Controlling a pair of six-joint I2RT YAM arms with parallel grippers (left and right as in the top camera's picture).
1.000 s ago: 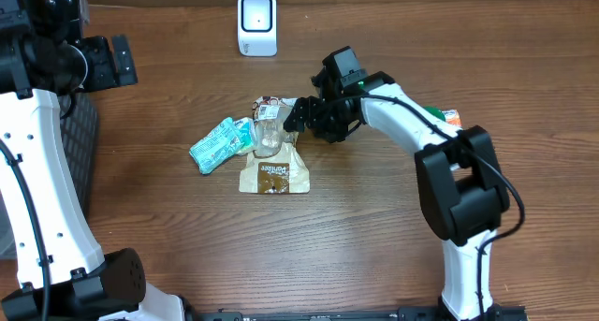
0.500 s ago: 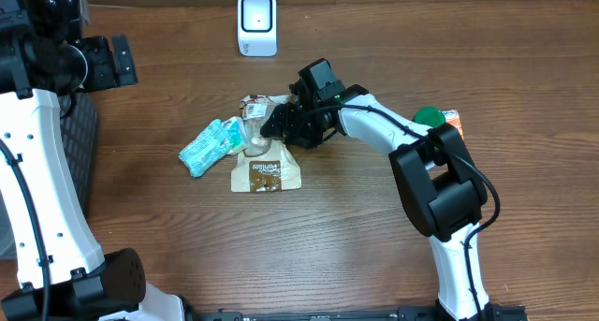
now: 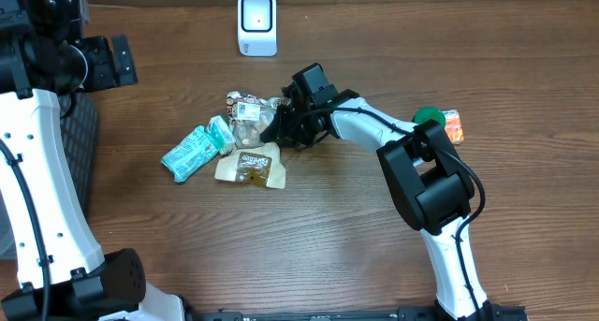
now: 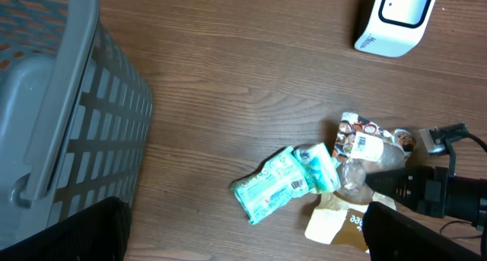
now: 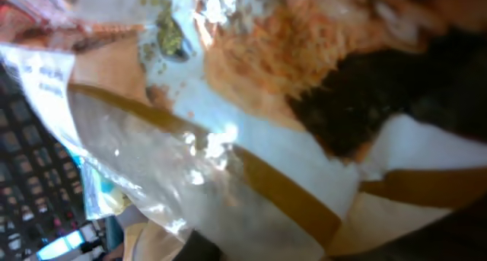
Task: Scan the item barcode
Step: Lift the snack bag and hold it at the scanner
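A clear plastic snack bag [image 3: 247,121] with a white barcode label lies in a small pile at mid-table, with a teal packet [image 3: 191,152] to its left and its own cream-and-brown lower end in front. My right gripper [image 3: 280,127] is down at the bag's right edge and shut on its clear film. In the right wrist view the bag [image 5: 228,139] fills the picture between my dark fingertips [image 5: 207,244]. The white scanner [image 3: 256,23] stands at the back. My left gripper [image 4: 243,246] hangs wide open high above the table's left side, holding nothing.
A grey slatted basket [image 4: 61,101] stands at the left edge under the left arm. A green round object [image 3: 428,115] and an orange packet [image 3: 452,124] lie to the right, beside the right arm's elbow. Bare wood stretches along the front of the table.
My right gripper slid left, pushing the two-item pile leftward and turning it, and closed from open onto the clear bag. The left arm has not moved.
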